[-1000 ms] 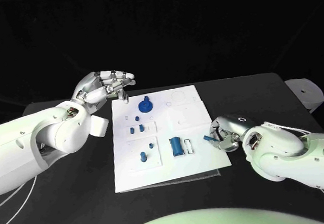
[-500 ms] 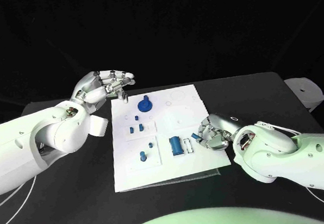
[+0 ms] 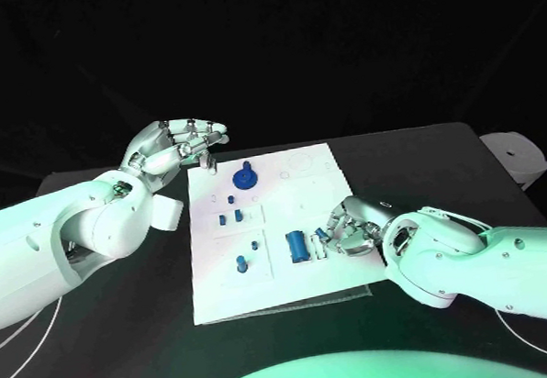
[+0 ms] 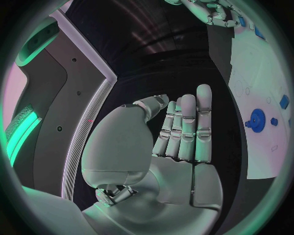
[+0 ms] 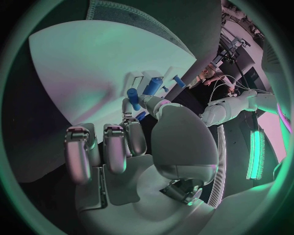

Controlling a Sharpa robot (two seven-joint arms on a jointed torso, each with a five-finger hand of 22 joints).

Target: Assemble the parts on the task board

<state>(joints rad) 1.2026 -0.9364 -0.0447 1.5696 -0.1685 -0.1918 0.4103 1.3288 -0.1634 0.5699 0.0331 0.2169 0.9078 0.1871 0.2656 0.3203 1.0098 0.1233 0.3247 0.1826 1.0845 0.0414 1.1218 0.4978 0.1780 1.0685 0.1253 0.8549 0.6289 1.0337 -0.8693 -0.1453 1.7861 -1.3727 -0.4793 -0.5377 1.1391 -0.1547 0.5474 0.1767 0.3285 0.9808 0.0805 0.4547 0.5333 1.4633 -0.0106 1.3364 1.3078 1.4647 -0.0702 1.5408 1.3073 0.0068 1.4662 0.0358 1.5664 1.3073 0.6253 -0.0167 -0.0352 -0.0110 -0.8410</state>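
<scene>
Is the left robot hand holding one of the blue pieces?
No. The left robot hand holds nothing, its fingers straight and together, off the task board where the blue gear lies.

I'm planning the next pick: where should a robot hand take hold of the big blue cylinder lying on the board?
Probably across the middle of the blue cylinder, fingers coming from above: it lies flat on the white board, its round sides exposed.

R hand pinches blue part over white task board, blue cylinder beyond
</scene>
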